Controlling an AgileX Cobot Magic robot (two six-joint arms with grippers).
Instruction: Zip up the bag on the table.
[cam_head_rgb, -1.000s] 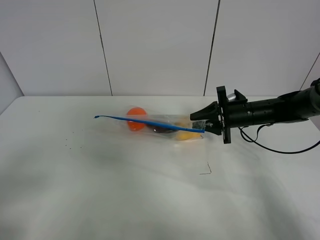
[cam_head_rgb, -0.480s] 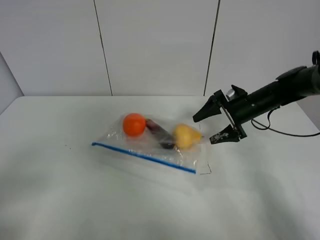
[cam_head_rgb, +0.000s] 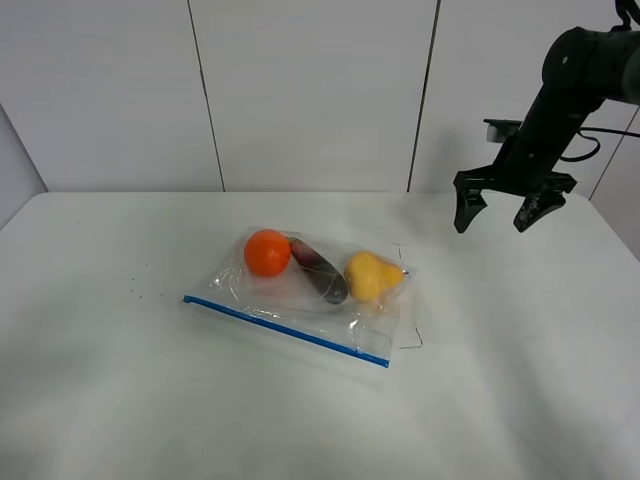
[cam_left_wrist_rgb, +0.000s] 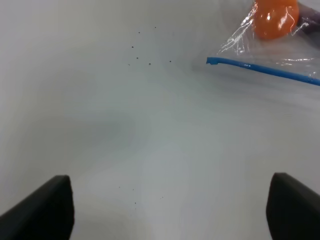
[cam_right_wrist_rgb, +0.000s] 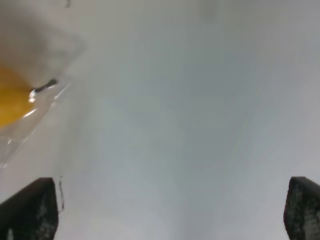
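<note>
Plastic zip bag (cam_head_rgb: 318, 290) lies flat on the white table (cam_head_rgb: 120, 400) near its middle, its blue zip strip (cam_head_rgb: 286, 331) along the near edge, with an orange ball (cam_head_rgb: 267, 251), a dark purple item (cam_head_rgb: 322, 274) and a yellow item (cam_head_rgb: 368, 276) showing through. The right gripper (cam_head_rgb: 497, 212) hangs in the air well apart from the bag, off its yellow end, jaws spread wide and holding nothing. The left gripper (cam_left_wrist_rgb: 170, 210) shows only its two dark fingertips (cam_left_wrist_rgb: 42, 210) set far apart and released over bare table, the strip's end and the orange ball well beyond them.
</note>
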